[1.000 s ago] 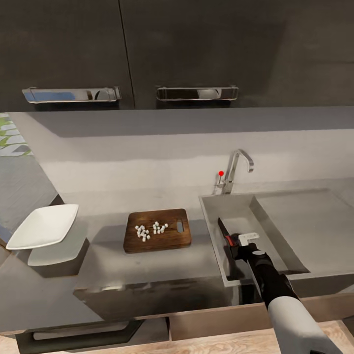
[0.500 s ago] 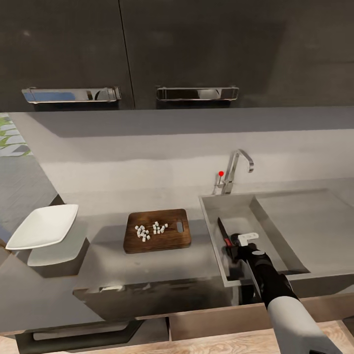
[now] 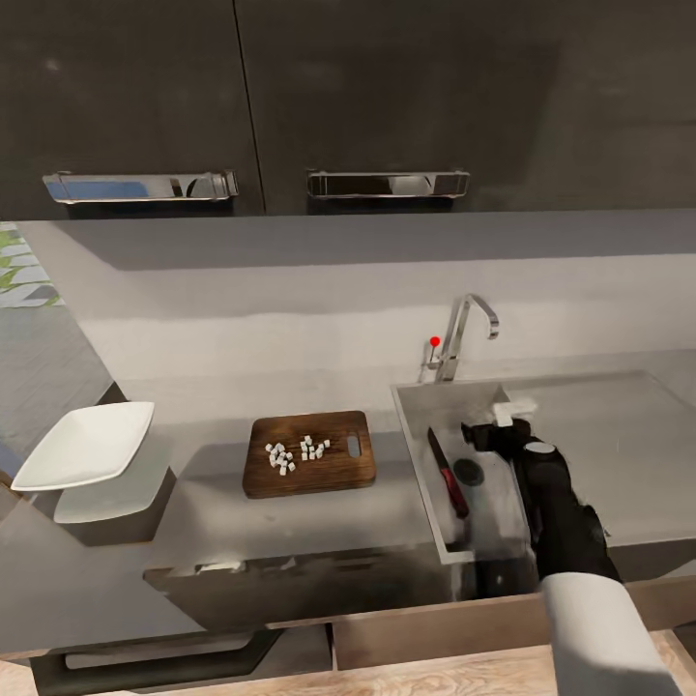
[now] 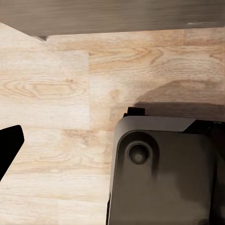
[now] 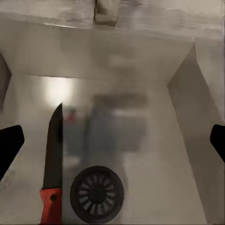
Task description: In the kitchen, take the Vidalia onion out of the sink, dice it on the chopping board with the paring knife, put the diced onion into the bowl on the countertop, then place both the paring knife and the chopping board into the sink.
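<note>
In sink (image 3: 418, 425): one paring knife (image 3: 448, 475)

No legible text, labels, brand marks, numbers or signs appear on any surface in the head view, the left wrist view or the right wrist view.
</note>
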{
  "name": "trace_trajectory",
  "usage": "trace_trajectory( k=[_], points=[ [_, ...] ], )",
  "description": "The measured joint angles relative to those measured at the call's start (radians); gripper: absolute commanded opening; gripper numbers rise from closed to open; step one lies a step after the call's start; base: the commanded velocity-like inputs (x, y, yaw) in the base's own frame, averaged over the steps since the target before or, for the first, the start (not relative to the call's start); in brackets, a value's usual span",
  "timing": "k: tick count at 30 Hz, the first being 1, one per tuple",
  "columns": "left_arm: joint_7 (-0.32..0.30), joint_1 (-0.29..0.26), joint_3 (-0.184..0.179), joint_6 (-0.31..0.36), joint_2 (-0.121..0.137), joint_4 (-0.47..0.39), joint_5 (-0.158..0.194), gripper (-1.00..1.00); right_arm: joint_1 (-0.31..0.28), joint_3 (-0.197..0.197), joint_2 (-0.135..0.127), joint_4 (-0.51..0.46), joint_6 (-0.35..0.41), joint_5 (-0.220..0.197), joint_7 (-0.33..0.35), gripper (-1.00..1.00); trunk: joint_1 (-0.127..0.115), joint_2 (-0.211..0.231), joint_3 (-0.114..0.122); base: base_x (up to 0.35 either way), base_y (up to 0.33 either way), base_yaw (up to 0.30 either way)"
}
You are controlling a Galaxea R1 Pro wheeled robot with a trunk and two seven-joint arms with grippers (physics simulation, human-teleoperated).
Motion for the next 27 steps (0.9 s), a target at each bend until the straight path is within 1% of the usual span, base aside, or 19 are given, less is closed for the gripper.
trace_trajectory(
  k=[1, 2, 3, 5, 7, 9, 21, 24, 27],
  points=[
    [0.000, 0.000, 0.000, 0.000, 0.000, 0.000, 0.000, 1.00, 0.000, 0.000, -0.001, -0.075, 0.066, 0.000, 0.026, 1.00, 0.000, 0.000, 0.000, 0.000, 0.000, 0.000],
    [0.000, 0.000, 0.000, 0.000, 0.000, 0.000, 0.000, 1.00, 0.000, -0.001, -0.002, -0.167, 0.153, 0.001, 0.075, 1.00, 0.000, 0.000, 0.000, 0.000, 0.000, 0.000],
    [-0.001, 0.000, 0.000, 0.000, 0.000, 0.000, 0.000, 1.00, 0.000, -0.001, -0.003, -0.230, 0.218, 0.001, 0.129, 1.00, 0.000, 0.000, 0.000, 0.000, 0.000, 0.000],
    [-0.001, 0.000, 0.000, -0.001, -0.001, 0.000, 0.000, 1.00, 0.001, 0.000, -0.004, -0.274, 0.268, 0.002, 0.193, 1.00, 0.000, 0.000, 0.000, 0.000, 0.000, 0.000],
    [-0.001, 0.000, 0.000, -0.001, -0.001, 0.000, 0.000, 1.00, 0.001, 0.001, -0.003, -0.288, 0.285, 0.003, 0.217, 1.00, 0.000, 0.000, 0.000, 0.000, 0.090, 0.000],
    [-0.001, 0.000, 0.000, -0.001, -0.001, 0.000, -0.001, 1.00, 0.001, 0.001, -0.004, -0.293, 0.291, 0.004, 0.227, 1.00, 0.000, 0.000, 0.000, 0.000, 0.218, 0.000],
    [-0.001, 0.000, 0.000, -0.001, -0.002, 0.000, -0.001, 1.00, 0.001, 0.002, -0.003, -0.295, 0.296, 0.001, 0.235, 1.00, 0.000, 0.000, 0.000, -0.020, 0.273, 0.000],
    [-0.002, 0.000, 0.000, -0.001, -0.002, 0.000, -0.001, 1.00, 0.001, 0.002, -0.003, -0.295, 0.297, 0.001, 0.244, 1.00, 0.000, 0.000, 0.000, -0.199, 0.125, 0.000],
    [-0.001, 0.000, 0.000, -0.002, -0.003, 0.000, -0.001, 1.00, 0.001, 0.002, -0.003, -0.295, 0.297, 0.001, 0.255, 1.00, 0.000, 0.000, 0.000, -0.071, 0.020, 0.000]
  ],
)
